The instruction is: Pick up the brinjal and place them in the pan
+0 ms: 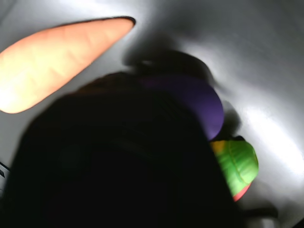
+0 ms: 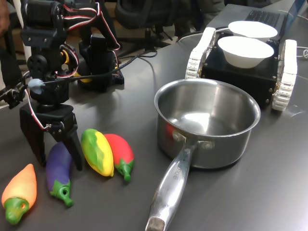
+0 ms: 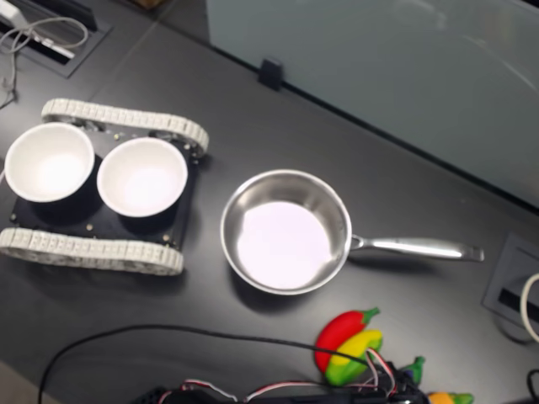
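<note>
Straddling the brinjal (image 2: 58, 169), the gripper (image 2: 57, 153) stands with its jaws partly open, one finger on each side, nothing gripped yet. It lies near the desk's (image 2: 250, 192) front edge in the first exterior view, between an orange toy (image 2: 20, 191) and a yellow-green toy (image 2: 97, 151). Closing may squirt the curved brinjal out before it reaches the empty pan (image 2: 208, 122)

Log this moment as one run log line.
gripper: open, straddling brinjal | brinjal: on table, not lifted | pan: empty
</note>
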